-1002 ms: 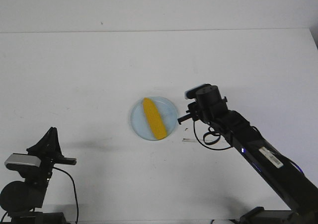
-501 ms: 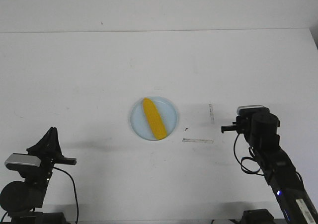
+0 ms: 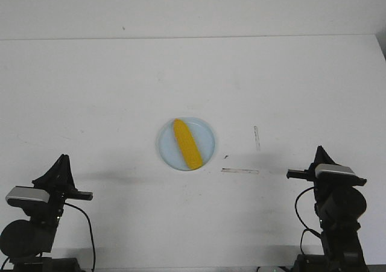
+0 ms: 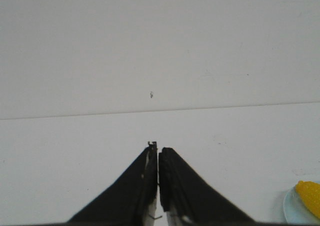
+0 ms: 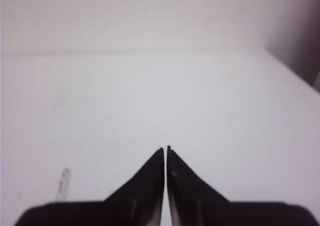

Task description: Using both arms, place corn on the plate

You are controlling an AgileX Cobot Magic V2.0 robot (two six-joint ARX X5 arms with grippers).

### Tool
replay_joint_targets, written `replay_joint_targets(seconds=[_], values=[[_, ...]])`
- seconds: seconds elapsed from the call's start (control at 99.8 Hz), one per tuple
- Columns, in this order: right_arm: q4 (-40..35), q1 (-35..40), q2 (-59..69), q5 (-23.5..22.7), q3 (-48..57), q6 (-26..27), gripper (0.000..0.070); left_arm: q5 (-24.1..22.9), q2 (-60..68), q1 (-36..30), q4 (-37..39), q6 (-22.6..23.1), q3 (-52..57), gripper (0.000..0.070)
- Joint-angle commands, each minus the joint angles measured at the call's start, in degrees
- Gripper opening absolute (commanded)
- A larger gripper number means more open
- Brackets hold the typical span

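The yellow corn [image 3: 186, 143] lies diagonally on the pale blue plate [image 3: 206, 140] in the middle of the table, its blunt tip toward the far side. An edge of that plate [image 4: 292, 210] and corn [image 4: 310, 192] shows in the left wrist view. My left gripper [image 3: 61, 161] sits folded at the near left corner, shut and holding nothing, its tips [image 4: 158, 147] over bare table. My right gripper [image 3: 320, 151] is folded back at the near right, also shut and holding nothing, tips [image 5: 165, 148] together.
Two thin strips of tape [image 3: 240, 170] mark the table to the right of the plate, one of them [image 5: 62, 182] showing in the right wrist view. The table's far edge meets a pale wall [image 3: 193, 9]. A dark edge [image 5: 300, 45] borders the table's right side.
My right arm has drawn back from beside the plate to its folded pose at the near right. The corn stays on the plate; the left arm has not moved.
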Motion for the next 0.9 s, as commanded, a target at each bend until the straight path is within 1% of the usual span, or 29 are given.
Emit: replay_joint_targets(seconds=[0.0, 0.21, 0.401, 0.892], values=[[-0.6, 0.0, -2.6, 0.0, 0.0, 1.2, 0.0011, 0.0, -0.1, 0.1, 0.9, -0.5, 0.5, 0.0001], [-0.9, 0.0, -11.1, 0.0, 0.0, 1.2, 0.001, 0.0, -0.1, 0.1, 0.9, -0.5, 0.5, 0.0001], [-0.9, 0.0, -15.4, 0.0, 0.0, 1.2, 0.0011, 0.0, -0.1, 0.1, 0.9, -0.5, 0.5, 0.0001], [-0.9, 0.0, -16.8, 0.0, 0.0, 1.2, 0.0011, 0.0, -0.1, 0.1, 0.9, -0.5, 0.5, 0.0001]])
